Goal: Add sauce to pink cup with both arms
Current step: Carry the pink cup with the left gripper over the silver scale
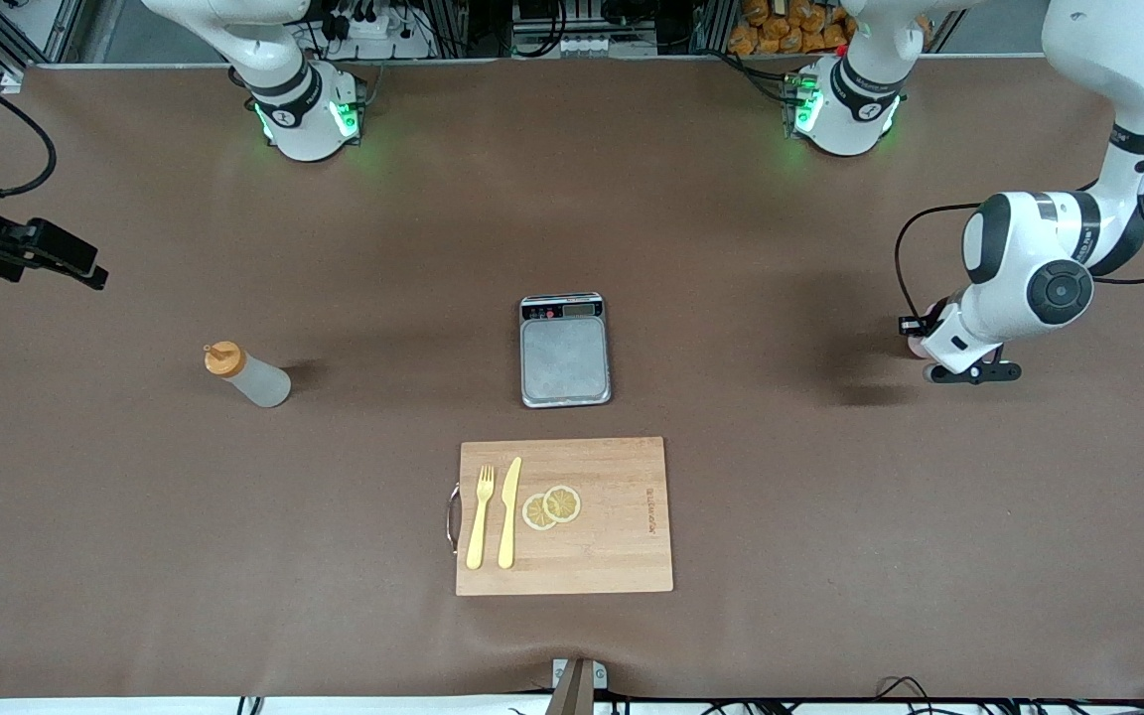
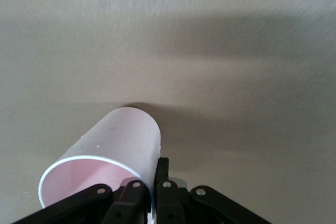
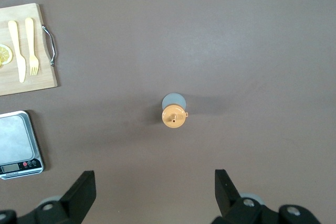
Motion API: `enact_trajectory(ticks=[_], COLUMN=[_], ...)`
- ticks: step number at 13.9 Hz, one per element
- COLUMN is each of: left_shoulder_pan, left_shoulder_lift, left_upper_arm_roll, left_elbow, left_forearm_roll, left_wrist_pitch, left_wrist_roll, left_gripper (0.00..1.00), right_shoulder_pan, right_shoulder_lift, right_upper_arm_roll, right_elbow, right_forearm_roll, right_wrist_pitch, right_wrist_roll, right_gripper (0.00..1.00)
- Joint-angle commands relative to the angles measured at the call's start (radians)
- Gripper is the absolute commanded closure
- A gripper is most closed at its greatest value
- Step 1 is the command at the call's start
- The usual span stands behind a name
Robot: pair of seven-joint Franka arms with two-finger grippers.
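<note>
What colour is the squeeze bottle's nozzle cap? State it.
Orange cap, clearest in the right wrist view.

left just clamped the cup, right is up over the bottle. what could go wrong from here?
1. The left gripper pinches only the rim wall of the pink cup; a thin hold, so the cup may tilt or slip when moved.
2. The bottle is small and stands alone; the open right gripper hangs over it, and an off-centre descent could knock it over.
3. The scale sits mid-table; a carried cup could clip it.

The squeeze bottle (image 1: 247, 374) stands toward the right arm's end; the scale (image 1: 565, 350) sits mid-table.
</note>
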Motion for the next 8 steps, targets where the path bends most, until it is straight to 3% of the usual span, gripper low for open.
enact_trajectory(ticks=[1,3,8], left_shoulder_pan=[-0.016,-0.016,-0.036], left_shoulder_lift=[-0.084,-0.082,-0.052], left_upper_arm_roll=[-0.045,-0.137,-0.341], left_elbow=[0.043,0.127,0.241], left_forearm_roll=[0.026,0.025,0.022], left_wrist_pitch=[-0.088,-0.196,-0.274], left_wrist_roll=[-0.076,-0.150,-0.343], left_gripper=[1.00,1.00,1.00], right_shoulder_pan=[-0.018,-0.018,-0.019], right_shoulder_lift=[0.004,0.004,0.010], right_upper_arm_roll=[0.011,0.011,0.011], right_elbow=[0.008,0.008,0.008], right_forearm_roll=[0.016,0.016,0.016], right_wrist_pitch=[-0.007,-0.007,-0.007], right_wrist_roll=[0.009,0.009,0.007], right_gripper=[0.00,0.00,0.00])
